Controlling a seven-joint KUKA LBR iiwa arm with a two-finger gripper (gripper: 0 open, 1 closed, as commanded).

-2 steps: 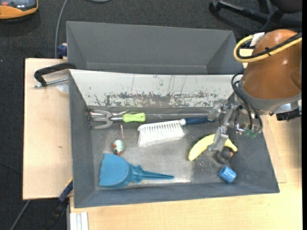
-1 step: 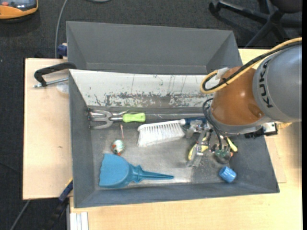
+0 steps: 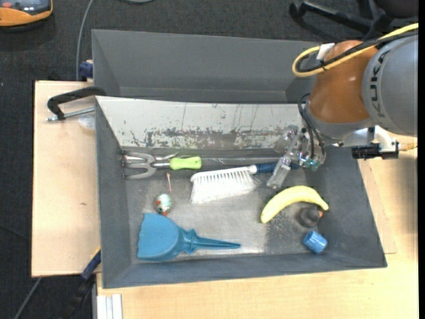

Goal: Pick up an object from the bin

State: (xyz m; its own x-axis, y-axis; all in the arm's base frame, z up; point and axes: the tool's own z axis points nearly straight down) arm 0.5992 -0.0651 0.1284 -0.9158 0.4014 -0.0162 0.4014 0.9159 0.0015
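In the bin (image 3: 109,198) the floor was bare at the centre, between the white brush (image 3: 222,181) at 12 o'clock and the blue funnel (image 3: 174,239) at 7 o'clock; there was room to pass. The 4 o'clock corner was crowded (three things close together): a banana (image 3: 294,201), a dark round thing (image 3: 307,216) just beside it, a small blue cylinder (image 3: 315,242). Green-handled pliers (image 3: 163,163) lay along the back wall at 10 o'clock.

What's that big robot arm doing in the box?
The robot arm's gripper is low in the grey metal bin, at its back right, beside the blue handle of the white-bristled brush. A curved yellow banana lies in front of it. Whether it has grabbed anything, I cannot tell. A blue plastic funnel and a green-handled metal tool lie further left.
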